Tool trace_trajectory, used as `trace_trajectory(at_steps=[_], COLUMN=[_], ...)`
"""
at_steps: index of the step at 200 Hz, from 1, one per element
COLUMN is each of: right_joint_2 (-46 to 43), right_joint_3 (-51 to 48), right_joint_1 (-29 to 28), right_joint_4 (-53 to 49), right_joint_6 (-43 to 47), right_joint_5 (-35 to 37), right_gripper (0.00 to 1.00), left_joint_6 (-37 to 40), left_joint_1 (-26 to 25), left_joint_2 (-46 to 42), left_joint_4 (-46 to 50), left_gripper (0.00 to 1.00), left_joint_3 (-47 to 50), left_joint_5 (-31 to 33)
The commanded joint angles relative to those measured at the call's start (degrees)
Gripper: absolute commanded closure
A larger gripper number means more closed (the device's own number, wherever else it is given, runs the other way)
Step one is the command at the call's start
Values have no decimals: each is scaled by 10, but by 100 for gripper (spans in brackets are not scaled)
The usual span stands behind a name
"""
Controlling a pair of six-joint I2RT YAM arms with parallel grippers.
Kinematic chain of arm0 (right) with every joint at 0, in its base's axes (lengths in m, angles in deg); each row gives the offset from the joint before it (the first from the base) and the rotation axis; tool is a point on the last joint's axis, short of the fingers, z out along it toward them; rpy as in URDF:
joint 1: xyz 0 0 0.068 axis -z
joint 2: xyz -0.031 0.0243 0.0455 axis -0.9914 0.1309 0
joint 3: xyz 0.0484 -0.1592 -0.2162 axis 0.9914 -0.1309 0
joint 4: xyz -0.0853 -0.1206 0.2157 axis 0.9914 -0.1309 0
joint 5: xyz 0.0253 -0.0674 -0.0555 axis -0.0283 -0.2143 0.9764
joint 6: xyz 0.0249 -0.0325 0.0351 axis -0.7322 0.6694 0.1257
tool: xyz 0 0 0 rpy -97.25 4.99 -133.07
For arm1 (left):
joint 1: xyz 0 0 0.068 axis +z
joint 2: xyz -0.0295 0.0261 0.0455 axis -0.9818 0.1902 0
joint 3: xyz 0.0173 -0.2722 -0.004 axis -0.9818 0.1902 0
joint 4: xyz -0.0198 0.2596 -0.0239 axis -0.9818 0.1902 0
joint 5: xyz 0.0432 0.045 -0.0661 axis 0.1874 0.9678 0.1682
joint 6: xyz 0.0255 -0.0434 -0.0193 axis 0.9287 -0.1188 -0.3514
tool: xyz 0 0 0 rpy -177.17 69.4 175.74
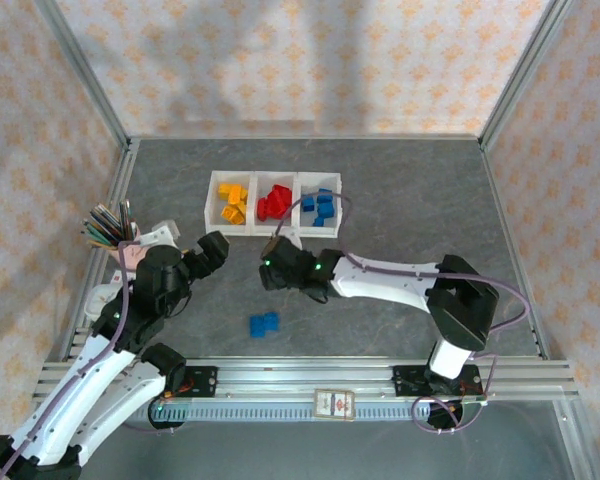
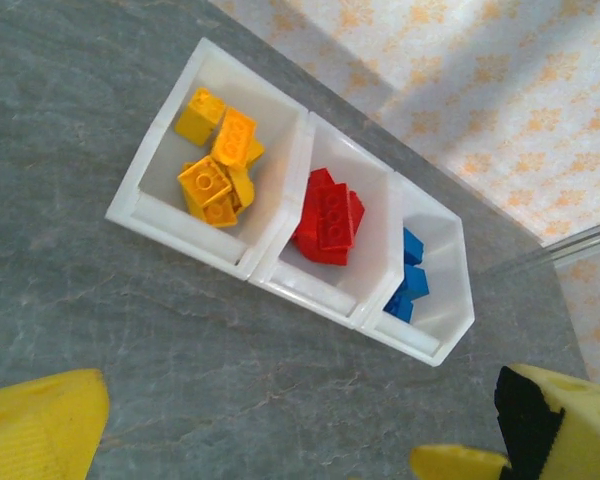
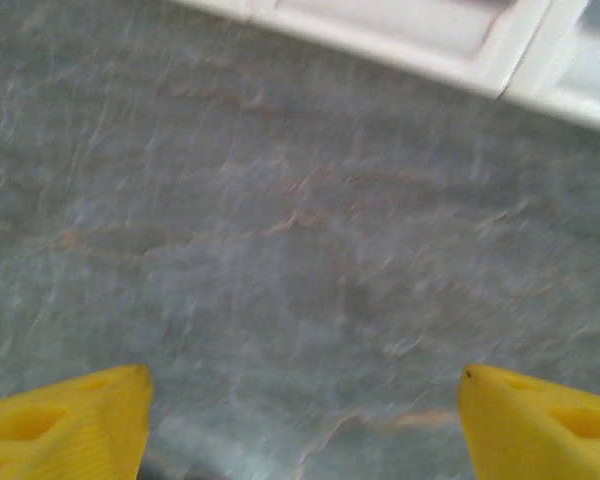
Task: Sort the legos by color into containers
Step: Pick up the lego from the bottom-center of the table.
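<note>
Your left jaws hang spread and empty above the surface (image 1: 400,190), short of the containers (image 2: 180,228). There the sort looks nearly done: yellow-orange legos (image 2: 218,160) lie in the left compartment, red legos (image 2: 328,218) in the middle and blue legos (image 2: 410,280) in the right. What's left, as I judge it, is the loose blue legos (image 1: 264,324) on the surface near the arm bases, well apart from the containers, while your right jaws, also spread with nothing between them, sit low just before the containers' front wall.

Grey table (image 1: 430,200) carries containers (image 1: 211,205) and blue legos (image 1: 264,324).
</note>
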Motion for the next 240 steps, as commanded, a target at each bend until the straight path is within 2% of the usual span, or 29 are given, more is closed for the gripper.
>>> trace_trajectory(at_steps=[1,54,89,187,240], right_joint_2=[-7,19,46,72,55], right_joint_3=[-12,-17,-16,-30,-41], right_joint_1=[-29,-81,-102,-105,-105], right_joint_4=[-16,-14,-9,-11,-23], right_joint_6=[-89,-159,-177,-198,-209], right_joint_5=[10,0,-16,-22,-6], right_gripper=[18,14,16,39,59], left_joint_6=[-19,-30,-30,-26,-25], left_joint_1=[5,5,6,5,5], left_joint_2=[-16,-31,-25,-13,-7], left_joint_4=[43,64,63,60,53], left_gripper=[0,0,0,0,0], left_joint_3=[10,17,19,19,19], left_joint_5=[15,14,13,10,9])
